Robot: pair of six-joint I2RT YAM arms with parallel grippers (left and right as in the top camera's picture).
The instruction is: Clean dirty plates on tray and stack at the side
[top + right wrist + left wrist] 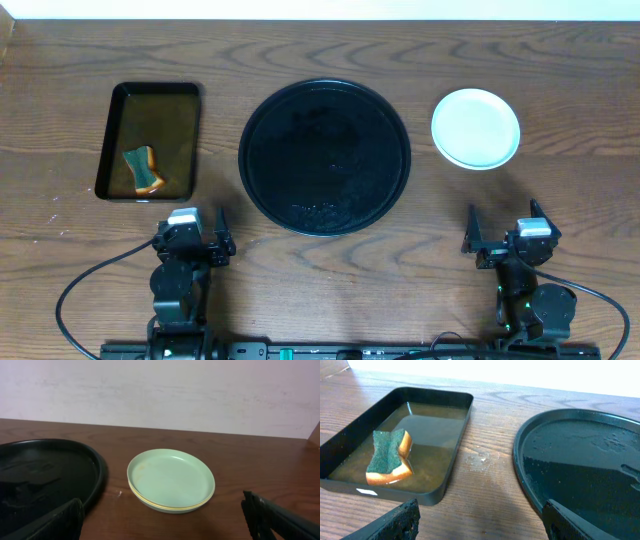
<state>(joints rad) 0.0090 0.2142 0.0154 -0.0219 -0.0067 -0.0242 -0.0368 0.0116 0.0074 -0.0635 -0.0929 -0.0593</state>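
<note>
The plates sit in one stack on the table to the right of the round black tray; a pale mint plate is on top and a yellow rim shows beneath it. The tray holds no plates, only wet streaks. My left gripper moves, open, near the front edge, below the tray's left side, with nothing between its fingers. In front of the stack my right gripper stands open and holds nothing.
A rectangular black tray at the left holds brownish water and an orange-green sponge. Cables loop from both grippers out to the sides and down to the table's front edge.
</note>
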